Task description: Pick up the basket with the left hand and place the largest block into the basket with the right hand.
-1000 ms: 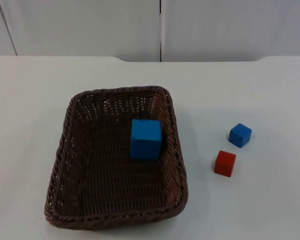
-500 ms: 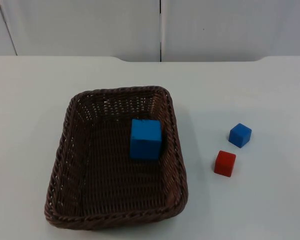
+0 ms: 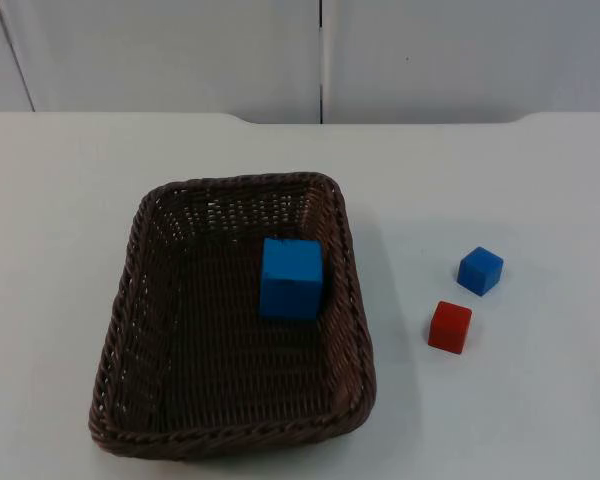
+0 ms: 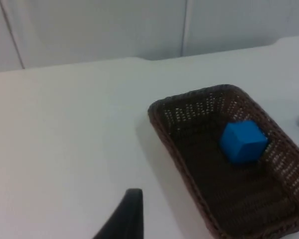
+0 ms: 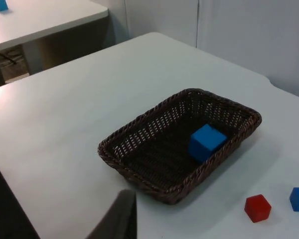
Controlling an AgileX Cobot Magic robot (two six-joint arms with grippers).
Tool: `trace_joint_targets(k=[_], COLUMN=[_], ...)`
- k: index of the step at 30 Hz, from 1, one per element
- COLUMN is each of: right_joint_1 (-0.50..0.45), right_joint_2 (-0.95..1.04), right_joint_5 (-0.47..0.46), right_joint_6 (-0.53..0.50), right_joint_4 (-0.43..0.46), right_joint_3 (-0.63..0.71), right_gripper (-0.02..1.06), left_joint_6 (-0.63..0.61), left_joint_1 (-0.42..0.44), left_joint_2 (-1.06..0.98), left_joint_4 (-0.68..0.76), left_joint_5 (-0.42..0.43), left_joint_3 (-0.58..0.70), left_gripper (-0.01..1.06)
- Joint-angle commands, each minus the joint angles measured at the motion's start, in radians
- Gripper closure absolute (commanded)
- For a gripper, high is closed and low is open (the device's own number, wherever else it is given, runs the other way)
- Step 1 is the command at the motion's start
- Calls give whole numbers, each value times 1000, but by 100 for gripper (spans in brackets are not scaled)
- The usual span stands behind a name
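A dark brown wicker basket (image 3: 140,300) rests flat on the white table, left of centre. The largest block, a blue cube (image 3: 291,277), lies inside it against the right wall; it also shows in the wrist views (image 4: 242,141) (image 5: 206,141). My left gripper (image 4: 123,219) hangs above bare table, well back from the basket (image 4: 162,129) and apart from it. My right gripper (image 5: 117,218) is raised far from the basket (image 5: 119,152), holding nothing that I can see. Both arms wait.
A small blue cube (image 3: 480,270) and a small red cube (image 3: 450,326) sit on the table right of the basket, close together. The grey partition wall (image 3: 320,55) closes the far edge. Another table (image 5: 35,20) stands beyond this one's edge.
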Motion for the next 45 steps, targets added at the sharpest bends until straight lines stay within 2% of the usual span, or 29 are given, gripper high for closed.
trace_joint_targets(k=[1, 4, 10, 21, 45], right_joint_1=[-3, -3, -3, -3, -3], right_joint_2=[-23, -62, -117, -170, -170], right_joint_5=[23, 66, 150, 268, 285], right_joint_6=[8, 26, 124, 153, 177], right_joint_4=[-5, -19, -105, -145, -164], right_joint_3=[5, 5, 5, 7, 44], right_gripper=[-1, -1, -1, -1, -1], left_joint_6=[-43, -100, -167, -171, -167], left_joint_1=[-3, -3, -3, -3, -3], left_joint_2=[-30, -76, -93, -93, -93], left_joint_4=[42, 98, 138, 134, 163], left_joint_5=[28, 74, 119, 102, 104], left_joint_3=[3, 3, 54, 70, 70], left_gripper=[0, 0, 0, 0, 0])
